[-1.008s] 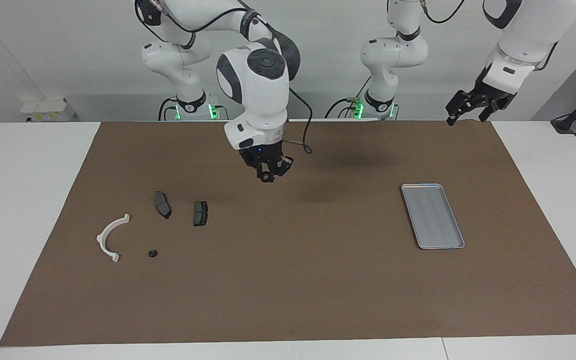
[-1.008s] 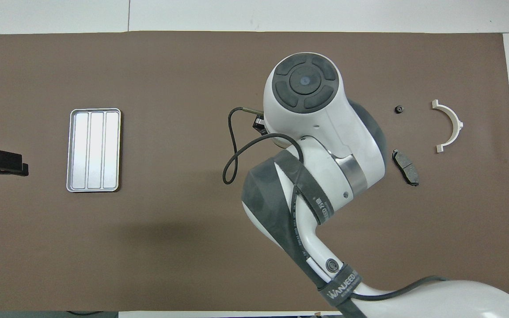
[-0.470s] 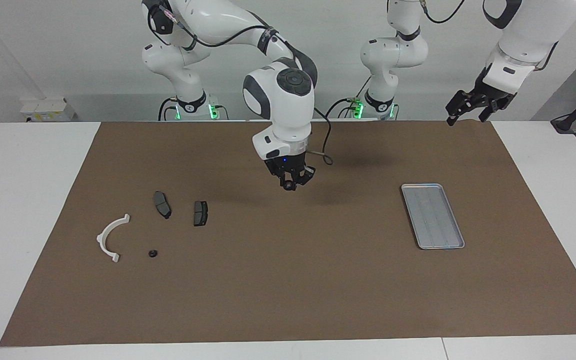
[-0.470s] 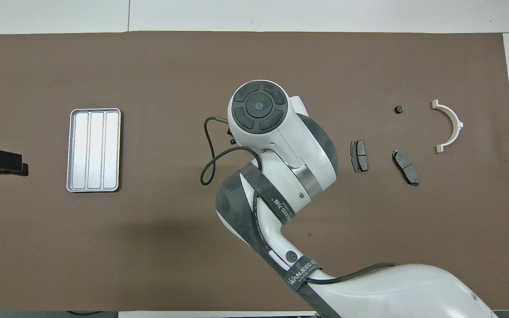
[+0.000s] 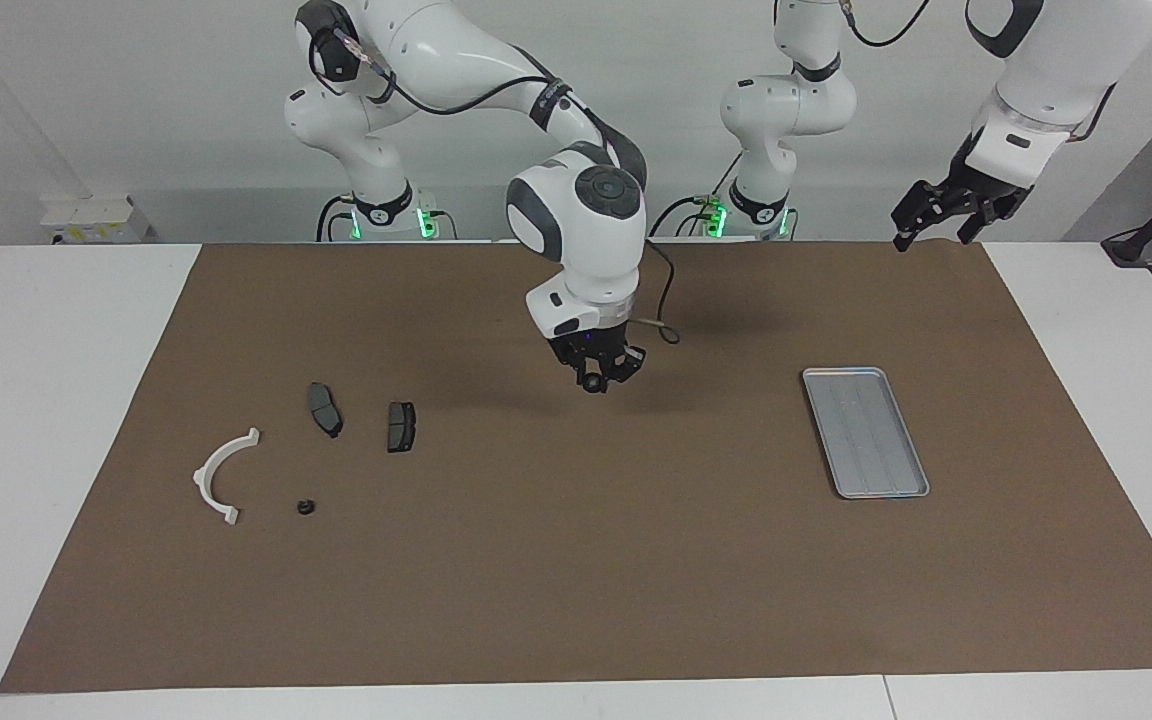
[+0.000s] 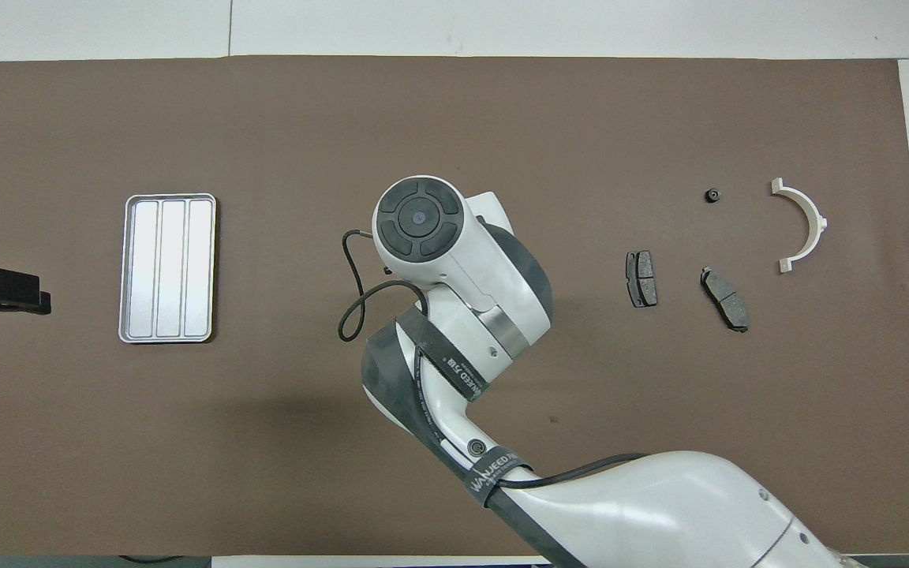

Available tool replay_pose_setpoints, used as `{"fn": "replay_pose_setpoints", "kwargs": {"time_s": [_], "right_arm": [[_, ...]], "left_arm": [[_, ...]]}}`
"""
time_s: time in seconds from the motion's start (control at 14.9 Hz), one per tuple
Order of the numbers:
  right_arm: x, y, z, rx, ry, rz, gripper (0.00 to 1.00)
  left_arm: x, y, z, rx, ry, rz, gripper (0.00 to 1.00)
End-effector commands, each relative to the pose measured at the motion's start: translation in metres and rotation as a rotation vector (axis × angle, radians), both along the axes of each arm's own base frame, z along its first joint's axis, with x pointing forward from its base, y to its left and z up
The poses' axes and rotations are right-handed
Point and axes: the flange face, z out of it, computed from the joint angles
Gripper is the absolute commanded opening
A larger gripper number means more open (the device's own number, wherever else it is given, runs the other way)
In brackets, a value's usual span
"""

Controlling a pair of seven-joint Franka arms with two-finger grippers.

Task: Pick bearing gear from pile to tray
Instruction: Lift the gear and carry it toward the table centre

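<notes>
The right claw [image 5: 593, 383] is clamped on a small black bearing gear [image 5: 591, 385] and, within the last second, has carried it from near the pile [image 5: 307, 458] to over the bare mat mid-desk, heading for the tray [image 5: 864, 431]. So the pick looks done and placement remains. The left claw [image 5: 936, 222] waits, fingers apart, over the mat's edge at its own end.
</notes>
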Motion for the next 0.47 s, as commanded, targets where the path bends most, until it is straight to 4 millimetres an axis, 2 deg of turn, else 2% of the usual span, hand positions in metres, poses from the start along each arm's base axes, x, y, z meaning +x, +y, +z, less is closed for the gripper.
{"fn": "replay_pose_setpoints", "kwargs": {"time_s": [0.0,0.2,0.4], "right_arm": [[0.003,0.006,-0.018,-0.001,-0.025,-0.021,0.00],[-0.001,0.018,-0.040,-0.001,-0.036,0.001,0.00],[0.000,0.019,-0.053,-0.005,-0.046,0.006,0.00]], "left_arm": [[-0.001,0.000,0.003,-0.015,-0.012,-0.010,1.00],[-0.001,0.000,0.003,-0.015,-0.012,-0.010,1.00],[-0.001,0.001,0.003,-0.015,-0.014,-0.009,1.00]]}}
